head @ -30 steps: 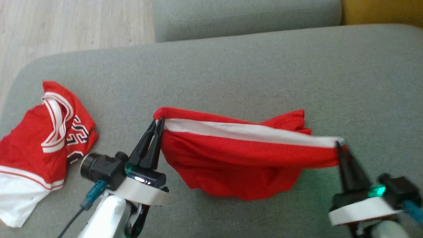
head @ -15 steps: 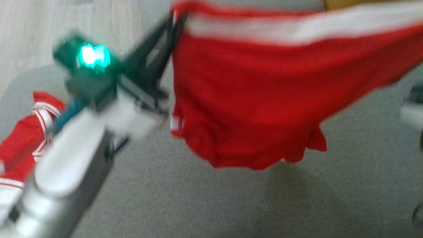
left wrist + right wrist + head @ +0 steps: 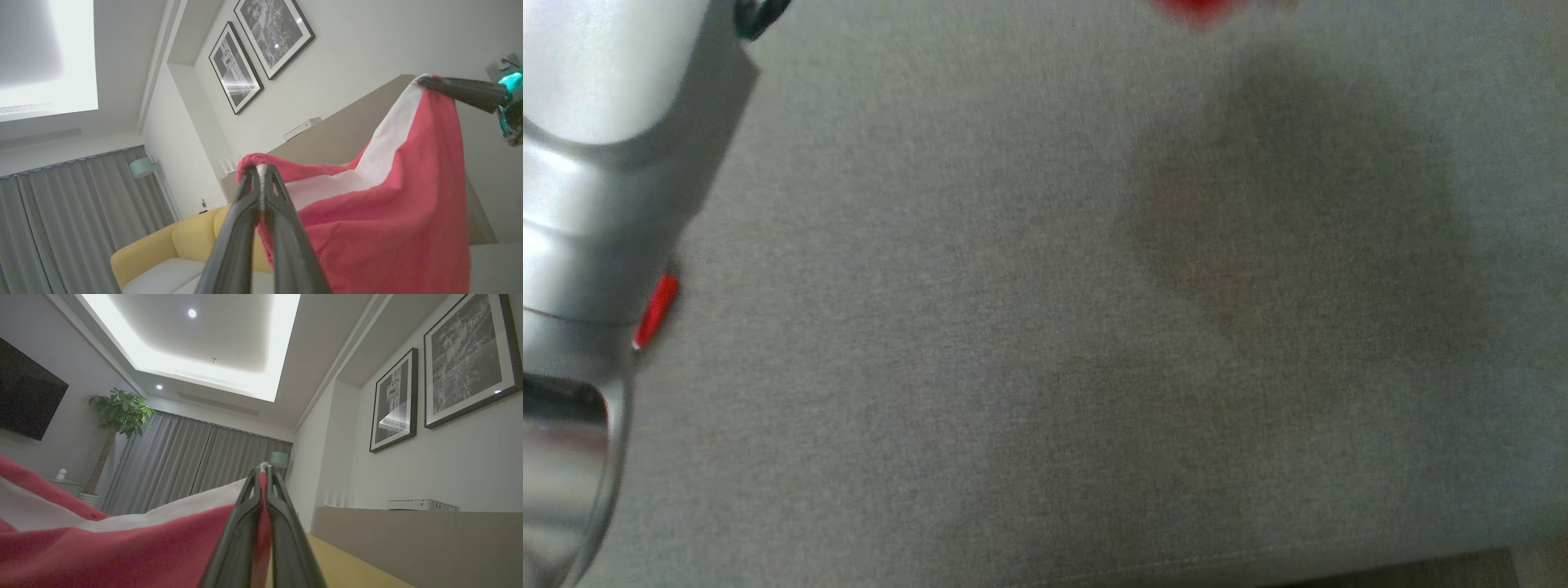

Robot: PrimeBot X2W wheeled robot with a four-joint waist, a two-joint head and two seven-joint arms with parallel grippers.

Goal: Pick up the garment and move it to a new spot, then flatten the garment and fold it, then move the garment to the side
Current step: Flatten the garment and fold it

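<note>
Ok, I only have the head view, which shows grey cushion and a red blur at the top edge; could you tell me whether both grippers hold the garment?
Observer: Yes for the left. In the left wrist view, the left gripper is shut on the garment at a corner.
Operator: Thank you. And the right one, please?
Observer: In its own wrist view, the right gripper is shut on the opposite corner, fingers pointing up toward the ceiling.
Operator: Is the cloth bunched or spread?
Observer: Spread. The white band runs from one gripper to the other, and the red cloth hangs below it.
</note>
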